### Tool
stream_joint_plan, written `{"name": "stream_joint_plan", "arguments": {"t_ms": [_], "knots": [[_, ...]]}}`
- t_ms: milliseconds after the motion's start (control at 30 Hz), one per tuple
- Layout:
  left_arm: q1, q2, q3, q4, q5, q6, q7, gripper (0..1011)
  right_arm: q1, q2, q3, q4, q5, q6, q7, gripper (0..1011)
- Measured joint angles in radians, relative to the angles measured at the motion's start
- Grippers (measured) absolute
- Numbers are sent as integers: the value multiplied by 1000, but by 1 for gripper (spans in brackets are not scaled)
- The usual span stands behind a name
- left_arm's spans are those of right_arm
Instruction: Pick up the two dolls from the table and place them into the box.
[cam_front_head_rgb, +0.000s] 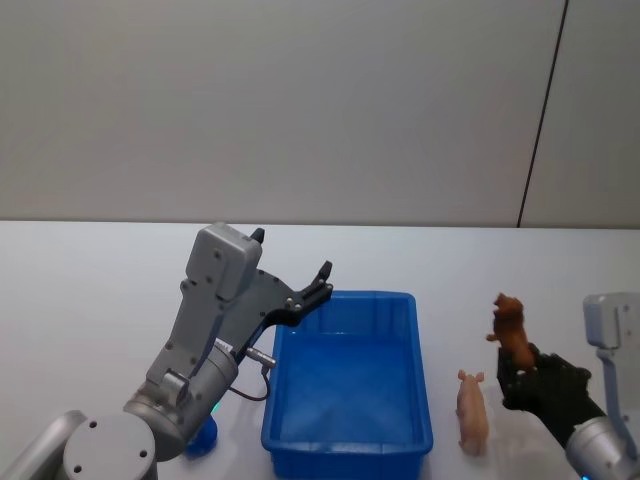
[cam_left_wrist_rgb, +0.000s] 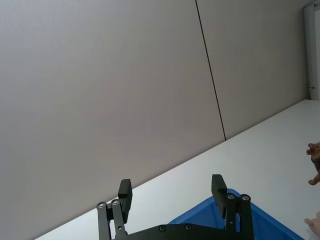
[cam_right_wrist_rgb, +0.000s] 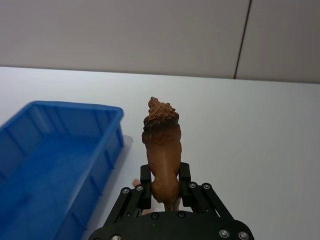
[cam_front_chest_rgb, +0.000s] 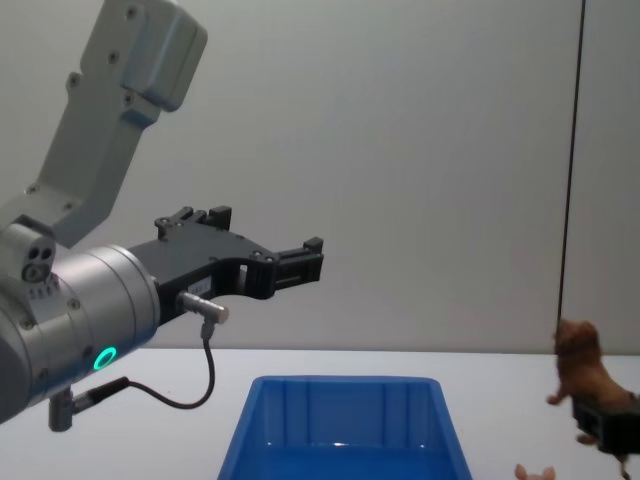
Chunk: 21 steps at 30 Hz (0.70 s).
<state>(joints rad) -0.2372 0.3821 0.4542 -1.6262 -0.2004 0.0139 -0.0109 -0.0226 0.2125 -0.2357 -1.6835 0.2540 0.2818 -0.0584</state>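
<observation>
My right gripper (cam_right_wrist_rgb: 164, 180) is shut on the shaggy reddish-brown doll (cam_right_wrist_rgb: 161, 145), held up off the table (cam_front_head_rgb: 80, 300) to the right of the blue box (cam_front_head_rgb: 345, 385); the same doll (cam_front_head_rgb: 511, 328) and gripper (cam_front_head_rgb: 535, 380) sit at the right of the head view, and the doll (cam_front_chest_rgb: 583, 375) shows in the chest view. The pale pink pig doll (cam_front_head_rgb: 472, 410) lies on the table between the box and that gripper. My left gripper (cam_left_wrist_rgb: 171, 192) hangs open and empty above the box's left rim, also seen as the left gripper (cam_front_head_rgb: 322, 280).
A plain grey wall with a dark vertical seam (cam_front_head_rgb: 542, 110) stands behind the table. White tabletop extends to the left and behind the box. The box's inside (cam_right_wrist_rgb: 45, 170) holds nothing.
</observation>
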Motion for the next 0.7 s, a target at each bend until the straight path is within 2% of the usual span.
{"name": "stream_joint_plan", "arguments": {"t_ms": [367, 700], "knots": [[0, 0, 0, 0, 0, 0, 0, 1001, 35, -18, -18, -2, -7, -13, 131, 311], [0, 0, 0, 0, 0, 0, 0, 1001, 94, -62, -52, 47, -31, -9, 253, 311]]}}
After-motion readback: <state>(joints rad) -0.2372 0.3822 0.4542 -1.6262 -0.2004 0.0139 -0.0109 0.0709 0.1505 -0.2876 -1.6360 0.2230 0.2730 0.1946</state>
